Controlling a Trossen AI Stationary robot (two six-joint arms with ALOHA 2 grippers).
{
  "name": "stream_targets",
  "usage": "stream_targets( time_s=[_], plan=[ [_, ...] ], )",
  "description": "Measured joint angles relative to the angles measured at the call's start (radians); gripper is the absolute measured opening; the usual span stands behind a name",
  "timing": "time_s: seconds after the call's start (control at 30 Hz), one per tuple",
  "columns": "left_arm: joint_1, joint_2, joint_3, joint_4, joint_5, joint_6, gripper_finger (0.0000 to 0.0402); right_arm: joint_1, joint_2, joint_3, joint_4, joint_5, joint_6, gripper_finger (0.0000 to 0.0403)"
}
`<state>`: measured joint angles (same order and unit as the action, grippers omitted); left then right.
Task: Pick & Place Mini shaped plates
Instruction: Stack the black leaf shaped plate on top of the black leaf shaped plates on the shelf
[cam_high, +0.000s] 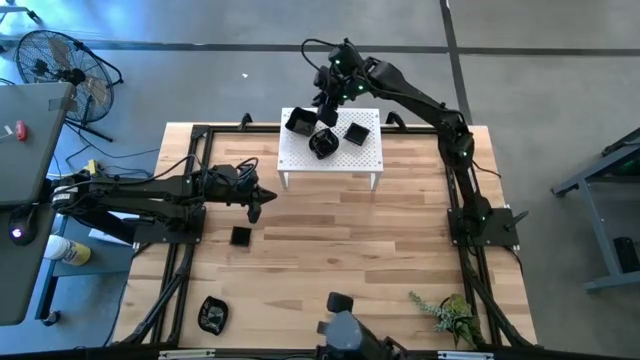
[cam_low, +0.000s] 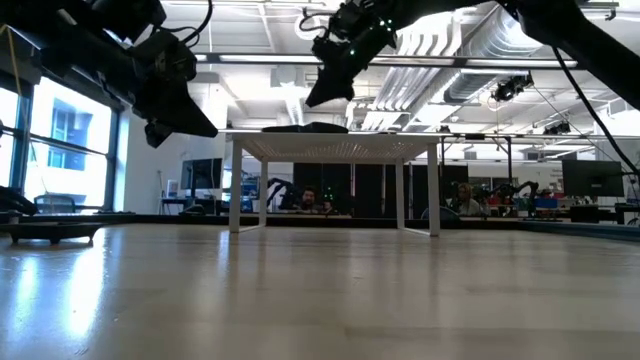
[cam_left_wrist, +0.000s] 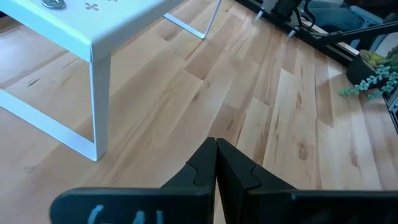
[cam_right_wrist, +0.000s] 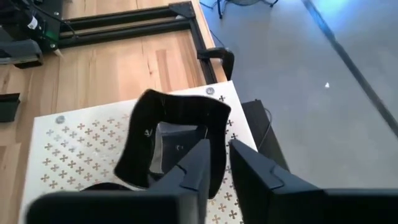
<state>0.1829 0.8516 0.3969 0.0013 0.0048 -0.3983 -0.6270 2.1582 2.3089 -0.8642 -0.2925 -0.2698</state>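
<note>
Hovering right pincer (cam_right_wrist: 217, 163) slightly parted above wavy black plate (cam_right_wrist: 171, 140) on white stand (cam_high: 330, 150), left pincer (cam_left_wrist: 216, 163) closed, empty

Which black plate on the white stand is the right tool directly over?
The wavy-edged plate at the stand's far-left corner; the right tool hovers open above its rim.

The white stand (cam_high: 330, 152) sits at the table's far middle, its top crowded with three black plates (cam_high: 323, 143), and the right gripper (cam_high: 328, 108) hangs just above them. In front of the stand the wooden table (cam_high: 380, 250) lies bare and wide. The left side is narrower: the left gripper (cam_high: 256, 204), a small square plate (cam_high: 240, 236), and a wavy plate (cam_high: 211, 313) near the front corner.
</note>
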Motion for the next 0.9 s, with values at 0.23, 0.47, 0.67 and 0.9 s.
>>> stream_targets(
  time_s=[0.23,0.47,0.67,0.9],
  plan=[
    [0.000,0.000,0.000,-0.005,0.000,-0.024,0.0004,0.068,-0.092,0.002,-0.002,-0.014,-0.026,0.0010],
    [0.000,0.000,0.000,-0.012,0.001,0.047,0.0004,0.174,-0.087,-0.002,0.006,-0.077,-0.021,0.0002],
    [0.000,0.000,0.000,-0.034,0.012,0.088,0.0004,0.245,-0.154,-0.225,0.274,-0.082,0.054,0.0001],
    [0.000,0.000,0.000,-0.052,0.047,0.088,0.0004,0.295,-0.404,-0.763,0.820,-0.013,0.255,0.0001]
  ],
)
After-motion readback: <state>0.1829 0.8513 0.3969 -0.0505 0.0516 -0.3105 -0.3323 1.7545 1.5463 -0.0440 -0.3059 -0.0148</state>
